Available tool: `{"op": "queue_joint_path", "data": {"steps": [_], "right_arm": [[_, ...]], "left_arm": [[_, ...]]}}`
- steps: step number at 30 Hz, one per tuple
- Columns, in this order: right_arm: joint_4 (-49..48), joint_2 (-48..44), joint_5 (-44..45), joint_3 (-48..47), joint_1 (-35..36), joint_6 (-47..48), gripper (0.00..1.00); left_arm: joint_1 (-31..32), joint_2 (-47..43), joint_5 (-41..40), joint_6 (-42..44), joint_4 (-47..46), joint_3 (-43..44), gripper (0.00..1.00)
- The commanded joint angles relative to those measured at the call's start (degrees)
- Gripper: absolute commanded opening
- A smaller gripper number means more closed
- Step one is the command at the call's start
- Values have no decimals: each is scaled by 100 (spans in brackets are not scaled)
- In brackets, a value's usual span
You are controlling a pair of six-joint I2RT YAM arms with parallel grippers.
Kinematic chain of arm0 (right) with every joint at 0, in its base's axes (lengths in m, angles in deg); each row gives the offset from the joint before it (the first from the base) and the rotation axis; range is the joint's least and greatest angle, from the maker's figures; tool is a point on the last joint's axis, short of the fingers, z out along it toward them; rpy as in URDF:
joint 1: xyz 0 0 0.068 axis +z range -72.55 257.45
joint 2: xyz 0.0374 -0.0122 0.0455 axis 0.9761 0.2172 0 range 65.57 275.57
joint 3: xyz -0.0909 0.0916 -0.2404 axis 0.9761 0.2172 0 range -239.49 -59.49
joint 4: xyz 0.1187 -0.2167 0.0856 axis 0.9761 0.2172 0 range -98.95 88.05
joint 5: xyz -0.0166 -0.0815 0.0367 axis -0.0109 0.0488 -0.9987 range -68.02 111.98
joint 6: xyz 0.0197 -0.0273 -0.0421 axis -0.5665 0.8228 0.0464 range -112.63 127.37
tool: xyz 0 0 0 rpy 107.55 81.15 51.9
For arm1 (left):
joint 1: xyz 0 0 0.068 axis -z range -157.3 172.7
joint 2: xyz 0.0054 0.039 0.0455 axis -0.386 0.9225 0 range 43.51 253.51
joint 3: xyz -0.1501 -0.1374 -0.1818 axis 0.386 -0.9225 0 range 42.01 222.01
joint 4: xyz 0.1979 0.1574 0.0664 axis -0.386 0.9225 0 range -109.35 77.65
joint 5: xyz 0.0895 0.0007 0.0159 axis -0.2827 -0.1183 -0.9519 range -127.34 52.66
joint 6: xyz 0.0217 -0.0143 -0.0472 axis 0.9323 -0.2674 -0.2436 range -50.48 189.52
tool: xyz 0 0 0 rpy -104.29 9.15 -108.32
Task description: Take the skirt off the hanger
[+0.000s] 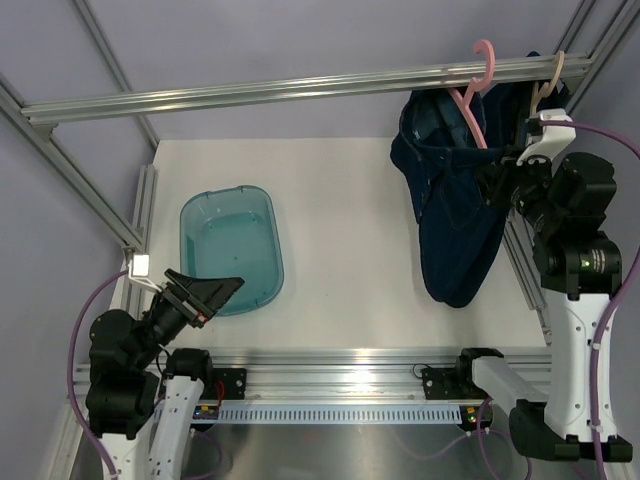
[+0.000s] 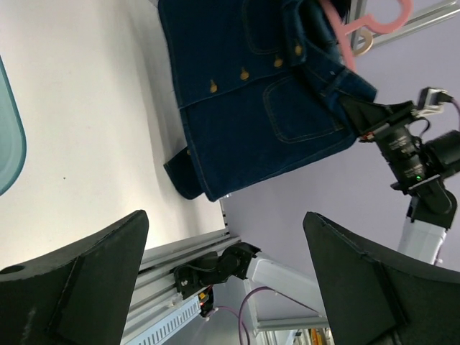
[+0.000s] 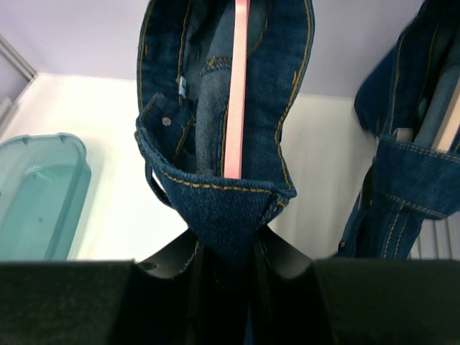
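**Top external.** Skirt (image 1: 455,200): dark denim, draped over the pink hanger (image 1: 478,90), which is off the crossbar (image 1: 250,95). Its long axis runs from the hanger down to the hem, with the waist uppermost. Whether the hem touches the table (image 1: 340,200) cannot be told. Right gripper (image 1: 497,178): just below and right of the pink hanger, at the skirt's waist edge. Left gripper (image 1: 205,292): well apart to the left of the pink hanger, at the near rim of the teal tub (image 1: 232,250). Beige hanger (image 1: 550,75): just right of the pink hanger.

**Left wrist.** The left gripper's jaws stand wide, with nothing between them. The skirt fills the space beneath the pink hanger, button placket and a pocket showing.

**Right wrist.** The right gripper's jaws are narrow and pinch a fold of the waistband directly below the pink hanger's bar, which passes through the open waist. A second denim garment (image 3: 402,180) hangs right of the pink hanger.

**Handling (judged).** The cloth is soft but has body. It is fairly heavy for fabric, neither slippery nor fragile. The stitched waistband is the firmest hold. The fabric will likely drag on the hanger arm, so the waist should be drawn outward along that arm, not straight down.
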Motion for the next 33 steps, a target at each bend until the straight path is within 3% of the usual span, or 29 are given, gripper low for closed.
{"op": "queue_joint_path", "data": {"steps": [1,9,17,23,25,26,27,28,29,30,32,33], "right_arm": [[-1711,-423,-88,76,12,36,0],[-1362,-476,-957,86,21,-499,0],[35,-880,-1740,736,12,-1668,0],[660,-1258,-2285,1149,12,-1432,0],[792,-1250,-2373,1219,12,-1361,0],[819,-1241,-2451,1254,21,-1326,0],[863,-1232,-2478,1298,12,-1317,0],[898,-1223,-2522,1325,21,-1309,0],[898,-1223,-2610,1360,12,-1335,0],[907,-1223,-2637,1430,12,-1352,0],[942,-1267,-2820,1492,21,-1466,0],[925,-1293,-2952,1597,12,-1528,0]], "left_arm": [[-37,172,366,256,24,165,92],[-37,356,821,229,-556,155,83],[-37,1393,629,967,-574,1201,82],[15,2456,446,1038,-1233,1368,79],[549,2981,165,1090,-1469,1517,78],[909,3194,-515,1186,-1427,1840,78],[1956,3457,-1035,1361,-1235,2130,78],[2628,4043,-1658,1720,-1007,2473,79],[3200,4318,-2831,1880,-474,3242,79],[4111,4547,-3382,1986,-225,3580,80],[4716,4733,-4228,2092,-317,3838,80],[4918,4725,-4179,2075,-502,3725,80]]}}
